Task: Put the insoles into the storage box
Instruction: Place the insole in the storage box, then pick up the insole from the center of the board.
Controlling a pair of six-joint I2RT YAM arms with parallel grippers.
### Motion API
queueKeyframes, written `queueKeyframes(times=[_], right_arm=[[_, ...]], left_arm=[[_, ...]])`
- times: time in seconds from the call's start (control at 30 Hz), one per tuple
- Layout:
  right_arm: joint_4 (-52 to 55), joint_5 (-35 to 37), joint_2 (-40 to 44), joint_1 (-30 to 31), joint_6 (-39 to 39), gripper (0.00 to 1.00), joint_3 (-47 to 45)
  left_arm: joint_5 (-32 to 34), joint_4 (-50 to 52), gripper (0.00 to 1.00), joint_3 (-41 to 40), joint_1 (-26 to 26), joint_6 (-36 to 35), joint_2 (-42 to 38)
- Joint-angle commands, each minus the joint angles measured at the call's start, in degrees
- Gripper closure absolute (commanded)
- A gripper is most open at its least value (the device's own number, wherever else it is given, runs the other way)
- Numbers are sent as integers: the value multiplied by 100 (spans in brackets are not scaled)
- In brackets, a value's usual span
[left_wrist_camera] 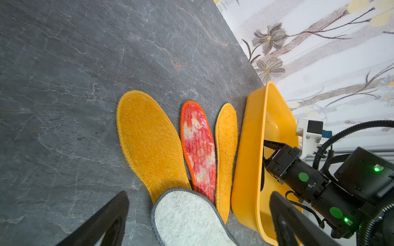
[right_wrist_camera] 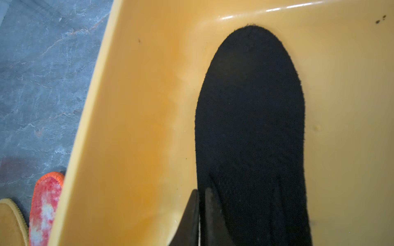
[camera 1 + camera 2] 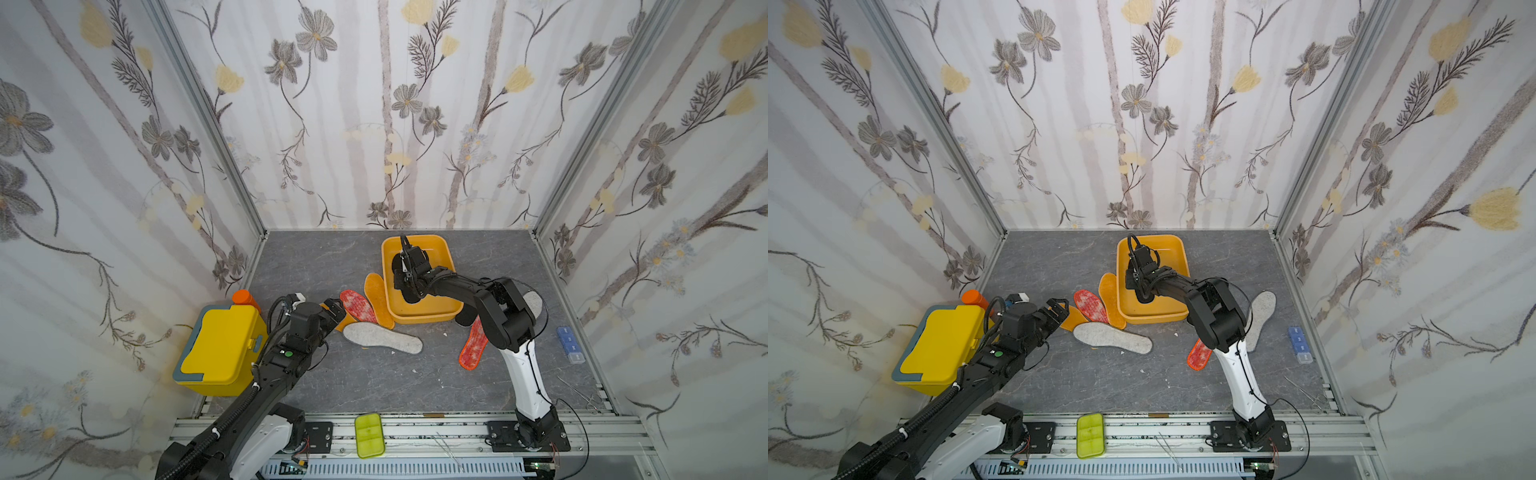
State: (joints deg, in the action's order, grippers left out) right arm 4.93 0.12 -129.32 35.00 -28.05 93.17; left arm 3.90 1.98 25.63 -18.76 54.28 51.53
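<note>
Flower-papered walls close in a grey, marble-veined worktop (image 3: 324, 257), and at its far middle stands the storage box (image 3: 436, 248). We count one of the eight insoles inside it: a black insole (image 2: 251, 106) lying along the box floor, its toe end up near the far wall. The right hand (image 2: 201, 196) is down in the box, closed. Its fingers are pinched at that insole's left edge and apparently grip it, so we judge this first placement not quite finished.

At least six are left on the worktop. Left of the box lie an orange-yellow insole (image 3: 379, 299) just beside its wall, a red speckled insole (image 3: 358, 305), a second orange-yellow insole (image 1: 149, 144) and, nearer, a grey felt insole (image 3: 382, 337) overlapping their heels. The left hand (image 3: 334, 309) hovers over this group with fingers spread wide, holding nothing.

Right of the box, partly behind the right arm (image 3: 503, 316), lie the other red speckled insole (image 3: 473, 347) and the other grey felt insole (image 3: 1262, 313). We cannot make out the second black one for certain.
</note>
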Motion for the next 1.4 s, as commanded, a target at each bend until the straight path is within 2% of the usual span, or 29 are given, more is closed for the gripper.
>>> queueKeyframes(times=[0.0,0.37,0.73,0.9,1.17,1.37], right_arm=[[-207,-38,69,-24,-185,92,-24],[-420,-147,266,-54,-275,90,-154],[-405,20,1684,-259,-65,82,-809],[-156,249,2676,-586,-318,69,-1468],[465,-162,3912,-1747,-919,45,-2619],[705,-405,4258,-2433,-1135,37,-3388]], left_arm=[[76,53,0,39,11,11,-30],[84,63,0,39,6,12,-48],[-195,-375,0,67,2,-5,209],[-354,-616,0,191,-15,-105,512],[-367,-865,0,432,-102,-277,805],[-422,-934,0,461,-119,-321,936]])
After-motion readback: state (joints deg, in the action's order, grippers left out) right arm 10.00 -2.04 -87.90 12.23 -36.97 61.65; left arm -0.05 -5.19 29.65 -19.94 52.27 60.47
